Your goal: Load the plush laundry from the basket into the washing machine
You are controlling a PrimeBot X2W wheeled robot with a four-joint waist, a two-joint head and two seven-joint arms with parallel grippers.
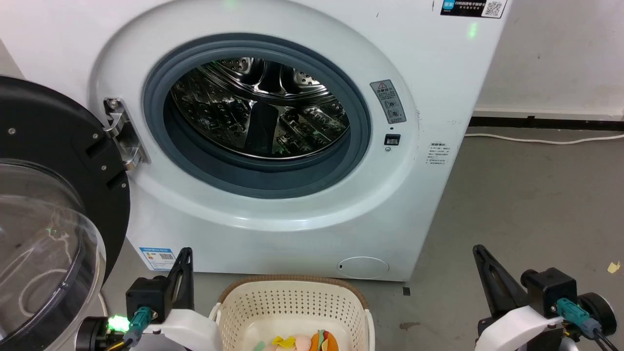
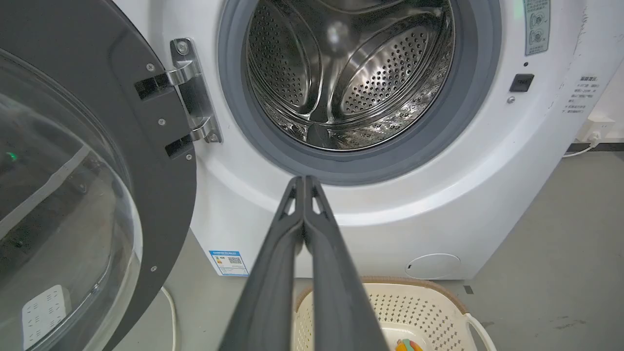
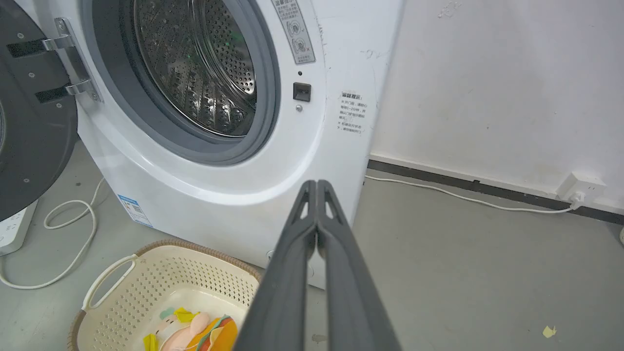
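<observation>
The white washing machine [image 1: 302,229] stands ahead with its porthole open onto the steel drum [image 1: 258,105]; its black-rimmed clear door [image 1: 44,219] is swung out to the left. The cream basket [image 1: 292,304] sits on the floor before it, holding the plush laundry [image 1: 312,342], orange burger joined to a pink figure, also seen as the plush laundry [image 3: 195,331] in the right wrist view. My left gripper [image 1: 185,253] is shut with nothing in it, left of the basket. My right gripper [image 1: 478,251] is shut and holds nothing, to the basket's right above the floor.
A white cable [image 3: 463,197] runs along the wall base to a socket [image 3: 582,187] at the right. Another white cord [image 3: 73,234] loops on the floor left of the washer. Grey concrete floor [image 1: 526,204] spreads to the right.
</observation>
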